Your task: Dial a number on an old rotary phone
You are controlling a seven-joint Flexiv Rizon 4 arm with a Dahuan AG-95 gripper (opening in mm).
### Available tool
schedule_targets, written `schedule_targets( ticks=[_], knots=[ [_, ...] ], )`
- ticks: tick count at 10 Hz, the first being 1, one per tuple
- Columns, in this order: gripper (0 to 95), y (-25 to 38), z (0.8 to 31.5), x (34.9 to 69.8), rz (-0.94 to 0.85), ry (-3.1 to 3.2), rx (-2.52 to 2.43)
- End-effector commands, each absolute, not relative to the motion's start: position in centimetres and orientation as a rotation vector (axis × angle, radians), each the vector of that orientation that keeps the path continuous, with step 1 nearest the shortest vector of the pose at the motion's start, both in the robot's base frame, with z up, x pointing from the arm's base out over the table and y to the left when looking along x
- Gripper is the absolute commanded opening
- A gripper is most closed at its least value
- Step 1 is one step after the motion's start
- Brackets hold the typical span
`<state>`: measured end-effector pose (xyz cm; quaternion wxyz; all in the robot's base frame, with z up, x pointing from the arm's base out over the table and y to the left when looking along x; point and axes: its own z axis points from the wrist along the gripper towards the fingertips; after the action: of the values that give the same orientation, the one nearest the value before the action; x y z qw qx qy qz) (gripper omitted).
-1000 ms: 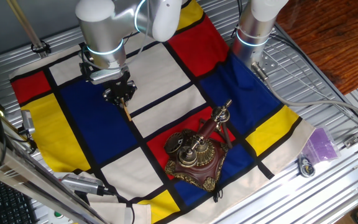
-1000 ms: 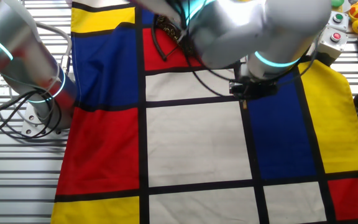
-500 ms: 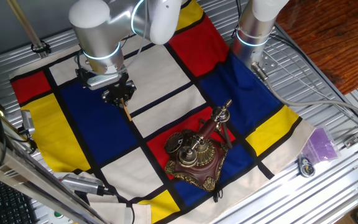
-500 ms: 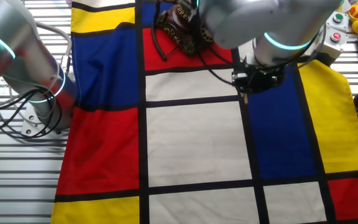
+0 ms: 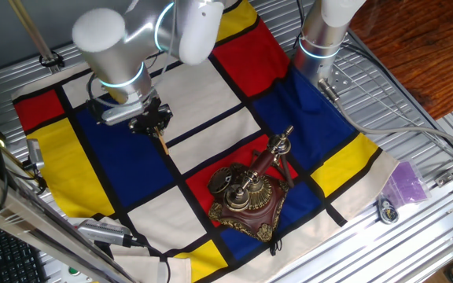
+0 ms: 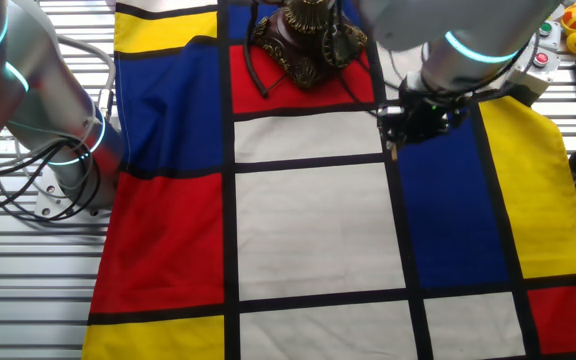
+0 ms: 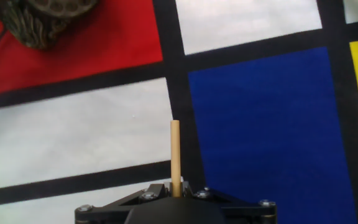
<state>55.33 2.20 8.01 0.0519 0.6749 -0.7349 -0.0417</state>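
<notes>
- The phone (image 5: 246, 196) stands on a red panel of the colour-block cloth (image 5: 211, 102), toward the near edge of the surface (image 5: 399, 86) in one fixed view.
- Its dark reddish base carries brass trim, with the round dial on top.
- The handset (image 5: 272, 154) lies tilted, reaching from the phone's body up and to the right, its far end over the red panel's corner.
- A dark cord (image 6: 253, 70) loops off the phone onto the cloth in the other fixed view, where the phone (image 6: 308, 35) sits at the top edge.
- In the hand view only a corner of the phone (image 7: 39, 22) shows, at the upper left on red cloth.
- The end effector (image 5: 152, 119) hangs well apart from the phone, over a black stripe between a blue and a white panel.
- It is clenched on a thin wooden stick (image 7: 175, 155), which juts straight out from between the fingers.
- In the hand view the stick lies along a black stripe, white cloth to its left and blue to its right.
- The stick's tip (image 5: 162, 146) points down toward the cloth; whether it touches cannot be told.
- A second silver arm base (image 5: 321, 39) stands at the cloth's far edge.
- A small purple object (image 5: 406, 185) lies on the bare metal surface, off the cloth at the right.
</notes>
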Motion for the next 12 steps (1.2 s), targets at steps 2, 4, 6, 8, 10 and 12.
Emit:
schedule_targets(
  ticks=[2, 4, 6, 8, 10, 12],
  knots=[
    [0.0, 2.18, 8.17, 55.18, -0.092, -2.224, 2.068],
    [0.0, 2.18, 8.17, 55.18, -0.097, -2.153, 2.156],
    [0.0, 2.18, 8.17, 55.18, -0.096, -2.086, 2.228],
    [0.0, 2.18, 8.17, 55.18, -0.113, -2.067, 2.253],
    [0.0, 2.18, 8.17, 55.18, -0.107, -2.041, 2.264],
    [0.0, 2.18, 8.17, 55.18, -0.098, -2.032, 2.266]
  ],
)
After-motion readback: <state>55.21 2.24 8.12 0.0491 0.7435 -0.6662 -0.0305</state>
